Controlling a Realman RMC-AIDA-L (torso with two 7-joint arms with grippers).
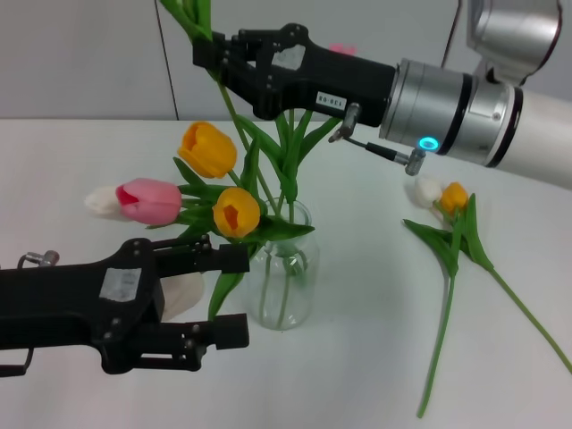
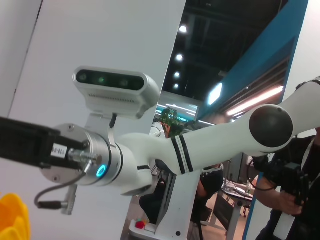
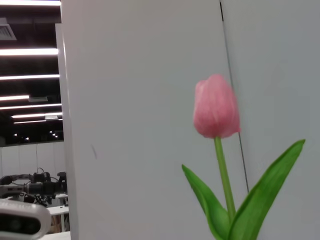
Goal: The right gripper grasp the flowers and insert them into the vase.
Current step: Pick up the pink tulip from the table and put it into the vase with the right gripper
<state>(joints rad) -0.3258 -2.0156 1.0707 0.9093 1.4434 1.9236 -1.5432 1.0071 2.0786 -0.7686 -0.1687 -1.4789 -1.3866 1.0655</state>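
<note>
Above the vase (image 1: 284,268), right gripper (image 1: 210,54) w/ fingers clenched on a green stem of the flowers (image 1: 268,161); stems run down through the vase neck into the glass, leaves spreading at the rim. Pink head (image 3: 216,106) shows upright in right wrist view, against a pale wall. Vase stands on white worktop (image 1: 357,357), w/ yellow-orange tulips (image 1: 207,148) and a pink-and-white bloom (image 1: 143,200) just beside its neck. Two more tulips, white and orange heads (image 1: 444,196), lie flat on worktop, well apart to the right. Left gripper (image 1: 214,295) high above the worktop, fingers spread, holding nothing.
</note>
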